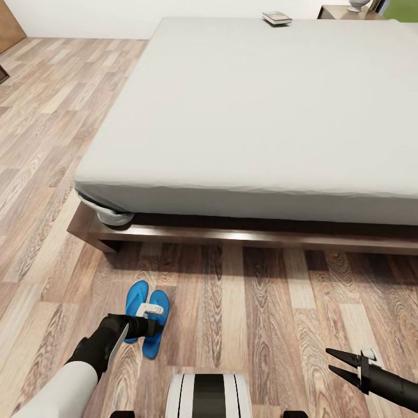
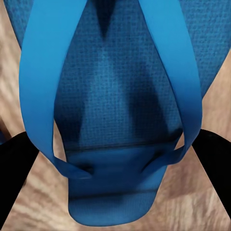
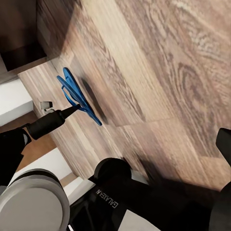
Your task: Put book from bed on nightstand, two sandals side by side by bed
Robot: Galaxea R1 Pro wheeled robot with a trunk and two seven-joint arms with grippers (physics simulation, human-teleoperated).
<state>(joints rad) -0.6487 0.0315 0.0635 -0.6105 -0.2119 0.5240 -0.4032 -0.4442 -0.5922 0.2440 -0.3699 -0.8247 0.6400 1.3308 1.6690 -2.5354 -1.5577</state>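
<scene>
I am holding one sandal by its strap in my left claw (image 1: 152,313), just above the wood-plank floor (image 1: 261,313) beside the other one, just short of the bed (image 1: 255,116). My own wrist and arm are covering much of the nearer sandal, so I cannot tell from the head view how the claw is gripping it. In the left wrist view the blue strap (image 2: 36,96) and the sole are sitting right between my 2 dark fingers (image 2: 14,168), which are standing apart at either side; they are holding the strap.

My right claw (image 1: 337,361) is hanging well away to the right of the left one, above bare floor, its 2 thin fingers spread and holding nothing. From its wrist view the sandals (image 3: 77,96) are looking small and edge-on, with the left claw's tip at them.

The book (image 1: 277,18) is lying far beyond both claws, on the far edge of the bed; its cover is too small to read. Right of it, a nightstand (image 1: 339,13) is being cut off by the picture's top edge, as is a pale object (image 1: 360,4) on it.
</scene>
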